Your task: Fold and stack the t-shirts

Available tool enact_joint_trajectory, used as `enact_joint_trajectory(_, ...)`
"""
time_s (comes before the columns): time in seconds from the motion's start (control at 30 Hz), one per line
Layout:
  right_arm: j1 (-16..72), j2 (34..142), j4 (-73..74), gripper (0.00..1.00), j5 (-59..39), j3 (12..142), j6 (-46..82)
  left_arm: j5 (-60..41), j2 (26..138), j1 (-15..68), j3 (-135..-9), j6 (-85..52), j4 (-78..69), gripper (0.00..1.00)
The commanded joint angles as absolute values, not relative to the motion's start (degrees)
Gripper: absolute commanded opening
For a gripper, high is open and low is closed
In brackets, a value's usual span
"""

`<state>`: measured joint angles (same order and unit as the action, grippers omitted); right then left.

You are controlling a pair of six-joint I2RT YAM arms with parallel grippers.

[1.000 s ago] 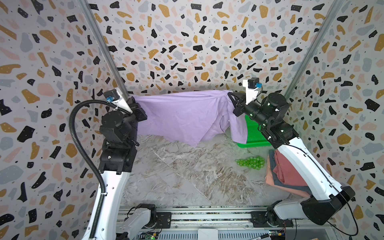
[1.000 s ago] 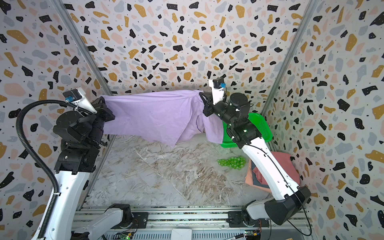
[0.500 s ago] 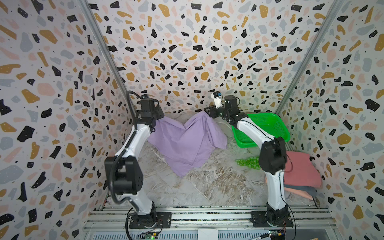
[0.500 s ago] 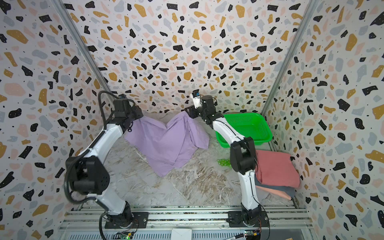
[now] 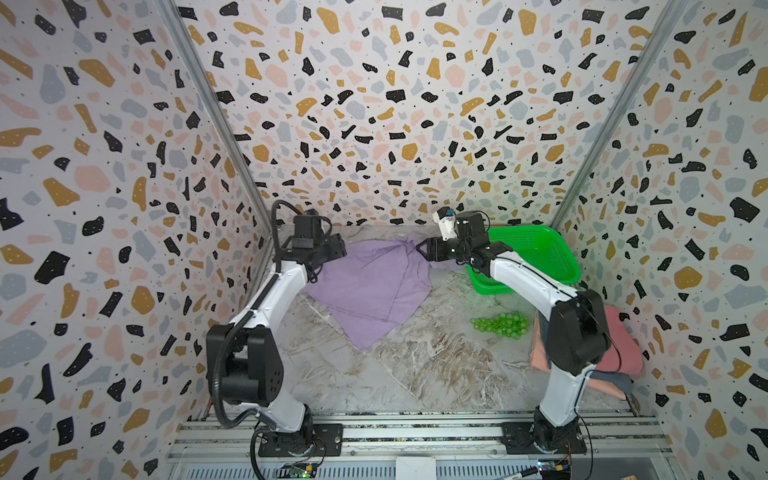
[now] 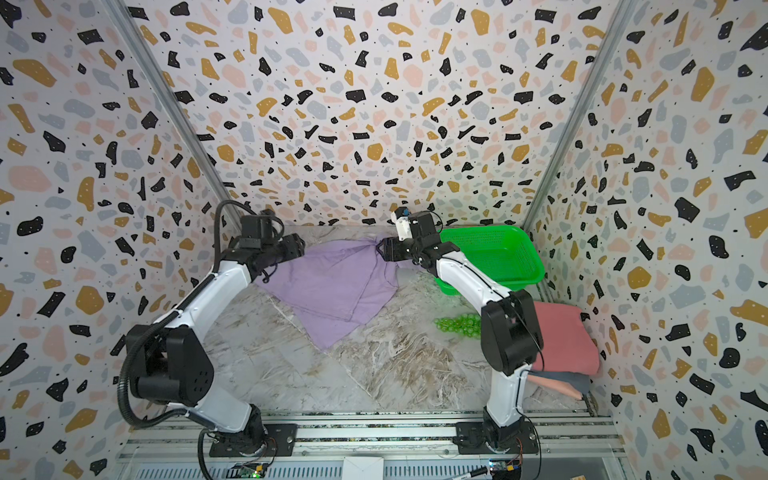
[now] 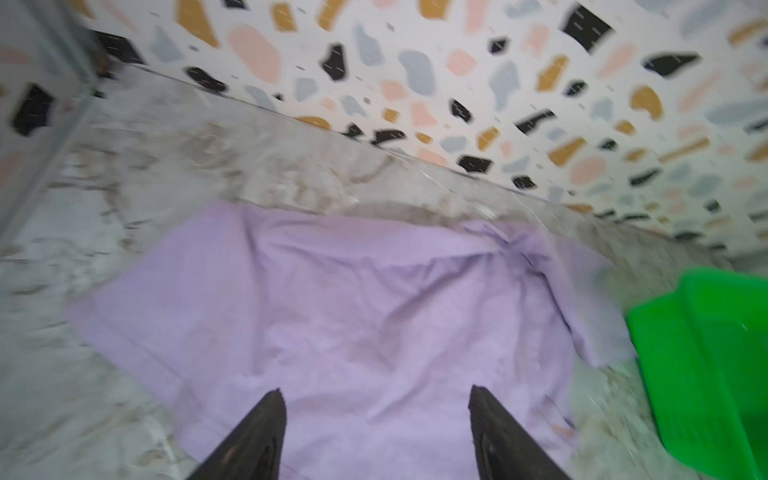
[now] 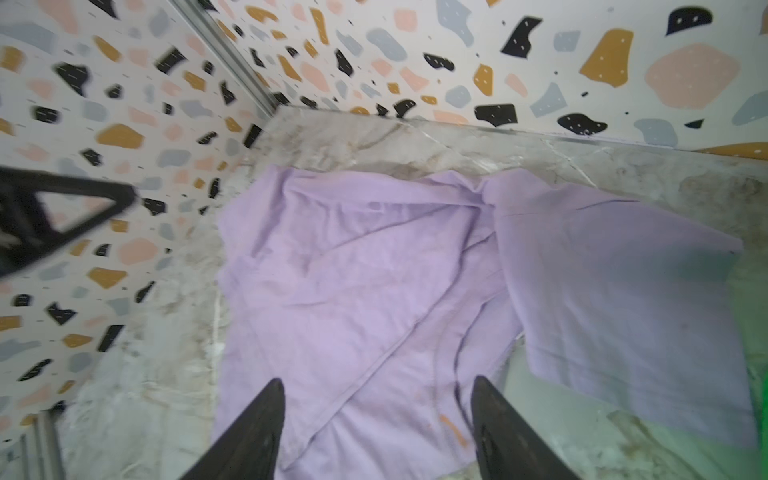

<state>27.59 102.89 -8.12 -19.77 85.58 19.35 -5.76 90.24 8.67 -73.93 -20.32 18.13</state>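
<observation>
Speckled walls close in a marbled table (image 5: 415, 374) on three sides. The purple shirt (image 5: 374, 291) lies rumpled on it against the far edge, left of the middle, not yet folded. Its upper hem runs along that far edge. From there the cloth narrows to a point aimed at the middle of the table.

The left gripper (image 7: 376, 392) hangs over the shirt's end nearest the far left corner. The right gripper (image 8: 377, 382) hangs over the opposite end, where the cloth is bunched into a small peak in both top views. On each one the fingers stand apart with nothing between them. Both wrist views show the cloth lying loose below and ahead of the tips.

So the shirt's long side spans from one gripper to the other, and each arm is about equally near its own end. A flap of cloth trails off the bunched end toward the green basket (image 5: 540, 253) at the far right corner. That side looks the harder one to flatten.

Folded shirts (image 6: 561, 336) are stacked at the right edge toward the near corner, well apart from the purple one. Some small green balls (image 5: 500, 324) lie between the stack and the basket.
</observation>
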Motion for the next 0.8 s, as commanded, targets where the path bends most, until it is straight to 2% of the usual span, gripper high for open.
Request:
enact_joint_trajectory(0.0, 27.83, 101.59, -9.52, 0.70, -18.54, 78.38, 23.98, -11.41, 89.39, 14.61, -68.93, -17.90, 20.10, 0.66)
enact_joint_trajectory(0.2, 30.67, 102.72, -4.91, 0.71, -16.12, 70.44, 24.75, -12.23, 92.46, 21.57, -63.68, -14.76, 20.55, 0.64)
enact_joint_trajectory(0.43, 32.58, 106.69, -1.23, 0.72, -13.43, 68.57, 26.29, -8.63, 99.35, 25.61, -63.37, -12.79, 19.66, 0.63)
enact_joint_trajectory(0.7, 32.70, 112.72, -2.30, 0.73, -9.62, 70.86, 26.19, -2.79, 106.13, 29.02, -65.28, -13.07, 18.26, 0.54)
enact_joint_trajectory(0.77, 32.78, 114.32, -1.61, 0.73, -8.98, 71.12, 26.03, 0.36, 107.18, 29.66, -65.22, -14.04, 17.77, 0.48)
